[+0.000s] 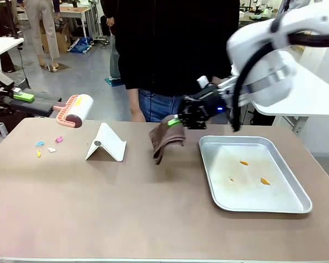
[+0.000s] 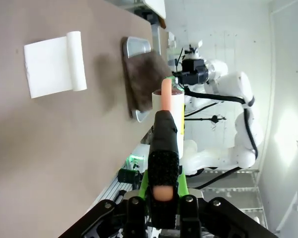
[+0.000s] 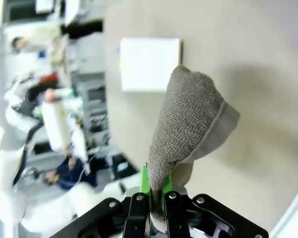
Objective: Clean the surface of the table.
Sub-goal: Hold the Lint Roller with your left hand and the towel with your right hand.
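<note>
At the left of the frame, the left gripper (image 2: 162, 178) was clamped on the pink handle of a lint roller (image 1: 78, 109), holding it in the air above the far left corner of the table (image 1: 126, 219). The brownish table filled the lower frame, its long axis running left to right, and it lay beneath both grippers. Coloured paper scraps (image 1: 46, 145) lay on it just below and left of the roller. The left arm looked much the nearer to them, and the roller would need to come down and slightly left. To their right stood a white folded stand (image 1: 106, 144). Near the centre, the right gripper (image 1: 178, 121) pinched a brown cloth (image 1: 165, 139) by its upper end. The cloth hung down toward the table top just left of a metal tray (image 1: 252, 192), though whether it touched could not be told. Orange crumbs (image 1: 244, 163) lay in the tray at the right. A person (image 1: 175, 44) in a black top stood at the far edge. No brand or writing could be read.
</note>
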